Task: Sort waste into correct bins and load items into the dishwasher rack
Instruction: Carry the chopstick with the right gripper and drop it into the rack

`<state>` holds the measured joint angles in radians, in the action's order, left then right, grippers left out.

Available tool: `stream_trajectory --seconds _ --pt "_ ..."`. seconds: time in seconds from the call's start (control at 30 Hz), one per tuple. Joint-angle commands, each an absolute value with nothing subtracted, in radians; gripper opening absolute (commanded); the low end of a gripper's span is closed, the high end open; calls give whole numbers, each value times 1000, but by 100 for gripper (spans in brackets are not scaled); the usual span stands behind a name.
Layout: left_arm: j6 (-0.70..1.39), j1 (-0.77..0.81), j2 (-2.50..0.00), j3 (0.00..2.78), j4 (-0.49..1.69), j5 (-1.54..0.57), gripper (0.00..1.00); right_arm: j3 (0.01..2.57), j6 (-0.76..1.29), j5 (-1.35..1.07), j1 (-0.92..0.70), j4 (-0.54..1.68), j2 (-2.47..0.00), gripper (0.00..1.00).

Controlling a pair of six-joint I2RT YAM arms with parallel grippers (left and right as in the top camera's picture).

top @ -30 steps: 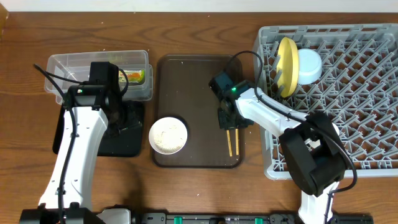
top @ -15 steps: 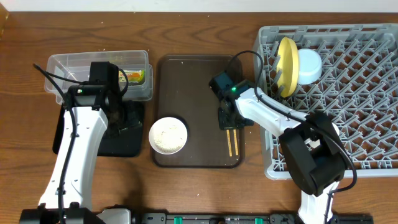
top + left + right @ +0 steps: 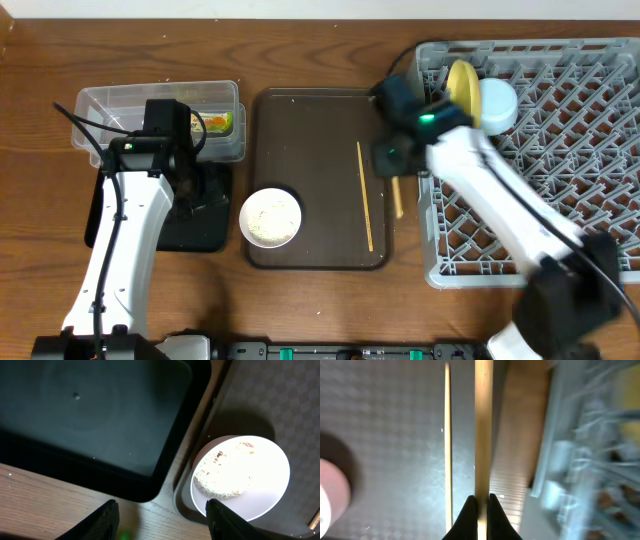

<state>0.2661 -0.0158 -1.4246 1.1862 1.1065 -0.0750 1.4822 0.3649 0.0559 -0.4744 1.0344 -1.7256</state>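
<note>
My right gripper (image 3: 393,163) is shut on one wooden chopstick (image 3: 396,197), also in the right wrist view (image 3: 482,425), lifted between the brown tray and the grey rack (image 3: 560,190). The other chopstick (image 3: 365,195) lies on the brown tray (image 3: 300,130), and shows in the right wrist view (image 3: 447,445). A white bowl (image 3: 271,217) holding rice crumbs sits at the tray's front left, and the left wrist view (image 3: 240,477) shows it too. The yellow plate (image 3: 462,93) and light blue bowl (image 3: 497,105) stand in the rack. My left gripper (image 3: 162,520) is open over the black tray (image 3: 90,425).
The clear tub (image 3: 130,112) at back left holds the yellow-green wrapper (image 3: 218,123). The black tray (image 3: 205,230) lies in front of it under my left arm. The rack fills the right side of the table.
My right gripper has lifted one chopstick off the brown tray and swung up and right toward the rack. The other chopstick now lies alone on the tray. The left arm has not moved.
</note>
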Motion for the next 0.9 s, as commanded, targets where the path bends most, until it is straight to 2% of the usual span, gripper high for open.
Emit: stream_trajectory --seconds 0.0,0.3,0.53,0.87 --pt "275 -17 -1418 1199 1110 -70 59 1492 290 121 -413 1079 -1666 1" --pt "275 -17 -1418 1199 1110 -70 59 1394 241 119 -284 1102 -1681 1" --pt "275 -17 -1418 1199 1110 -70 59 1274 242 119 -280 1024 -1682 1" --pt "276 -17 -1418 1199 1110 -70 59 1243 242 119 -284 1002 -1682 1"
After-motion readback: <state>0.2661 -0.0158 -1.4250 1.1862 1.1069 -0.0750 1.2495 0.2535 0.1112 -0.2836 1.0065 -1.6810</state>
